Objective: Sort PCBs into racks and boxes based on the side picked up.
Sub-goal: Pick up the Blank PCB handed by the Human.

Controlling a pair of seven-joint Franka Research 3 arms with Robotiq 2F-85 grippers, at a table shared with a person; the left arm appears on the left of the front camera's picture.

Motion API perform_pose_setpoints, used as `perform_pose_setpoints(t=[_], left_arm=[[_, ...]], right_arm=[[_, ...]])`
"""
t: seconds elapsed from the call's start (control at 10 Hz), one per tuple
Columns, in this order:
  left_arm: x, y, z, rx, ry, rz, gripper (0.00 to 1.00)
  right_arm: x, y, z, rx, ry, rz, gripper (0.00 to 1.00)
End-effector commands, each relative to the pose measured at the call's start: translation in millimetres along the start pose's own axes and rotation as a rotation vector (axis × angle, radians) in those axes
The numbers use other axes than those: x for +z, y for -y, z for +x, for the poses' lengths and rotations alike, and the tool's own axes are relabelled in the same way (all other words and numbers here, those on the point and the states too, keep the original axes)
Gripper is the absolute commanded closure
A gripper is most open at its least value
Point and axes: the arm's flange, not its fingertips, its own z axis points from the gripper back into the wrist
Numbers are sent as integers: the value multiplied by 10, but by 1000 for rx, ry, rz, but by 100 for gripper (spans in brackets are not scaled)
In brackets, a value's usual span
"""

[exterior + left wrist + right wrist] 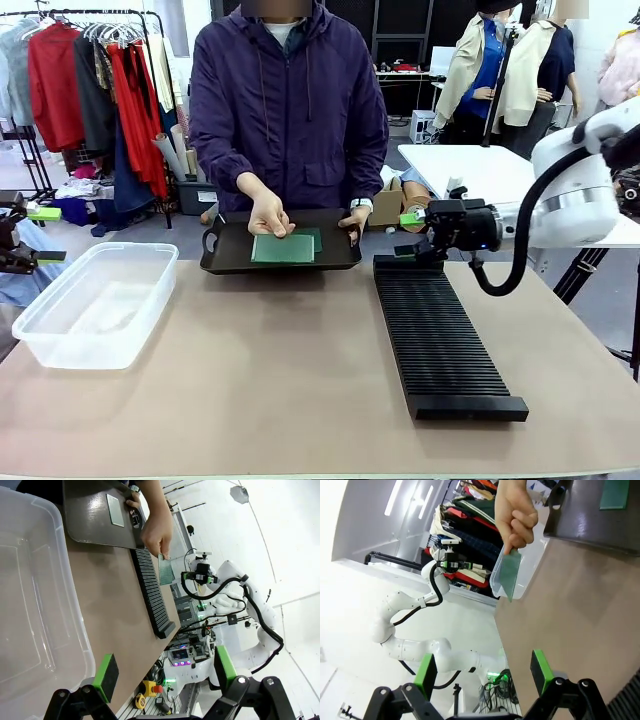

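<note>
A person's hand [268, 215] holds one green PCB [165, 570] upright by its top edge, just above the dark tray [215, 262]; the same PCB [510, 575] hangs from the fingers in the right wrist view. One more PCB lies flat on the tray. The clear box [60, 345] stands at the left of the table and the long black rack [440, 340] at the right. My left gripper [45, 235] hovers open beside the box's far left corner. My right gripper [408, 235] is open above the rack's far end. Neither touches anything.
The person stands at the far side, the other hand on the tray's right handle [352, 228]. Bare tan tabletop [280, 360] lies between box and rack. A clothes rail [100, 70] and a white table [470, 170] stand behind.
</note>
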Motion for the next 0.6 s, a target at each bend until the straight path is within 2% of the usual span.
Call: perform_pose_setpoints(t=[0.0,0.5], left_arm=[[5,10,7,13,3,4,0],[5,10,7,13,3,4,0]], right_arm=[[-169,189,125,50,24,42,0],[-617,415,209,9,56,59,0]])
